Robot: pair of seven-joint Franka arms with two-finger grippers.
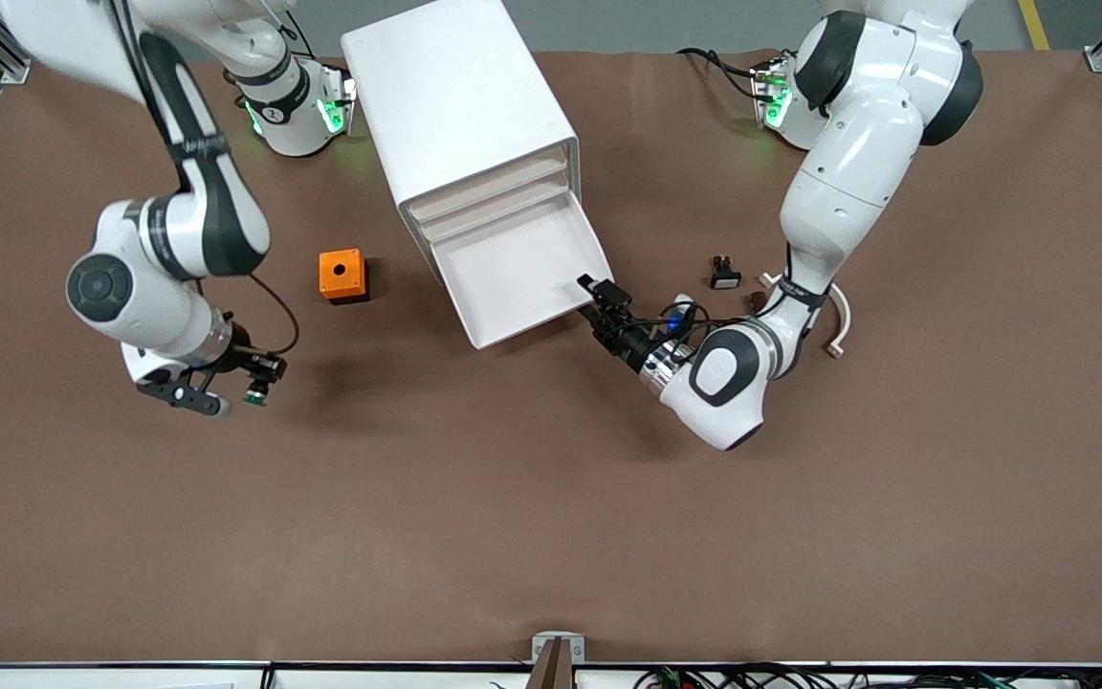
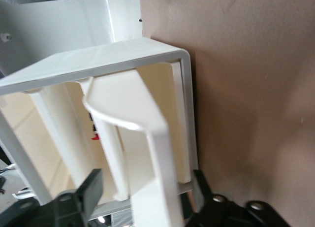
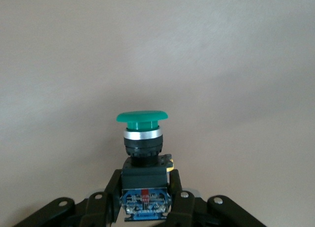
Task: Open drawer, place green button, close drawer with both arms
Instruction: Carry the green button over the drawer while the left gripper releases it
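The white cabinet (image 1: 455, 105) lies near the robots' bases with its lowest drawer (image 1: 513, 277) pulled out and empty. My left gripper (image 1: 599, 299) is at the drawer's front corner. In the left wrist view the gripper (image 2: 146, 187) is open, with its black fingers (image 2: 88, 187) on either side of the drawer's cream front (image 2: 152, 153). My right gripper (image 1: 226, 390) is over the brown table toward the right arm's end. It is shut on the button (image 1: 255, 394). The right wrist view shows the button's green cap and black body (image 3: 142, 133) clamped in that gripper (image 3: 145, 192).
An orange box with a hole (image 1: 341, 276) sits beside the cabinet toward the right arm's end. A small black part with a white face (image 1: 725, 275) and a white curved piece (image 1: 838, 330) lie by the left arm. The brown table (image 1: 513, 536) stretches wide toward the front camera.
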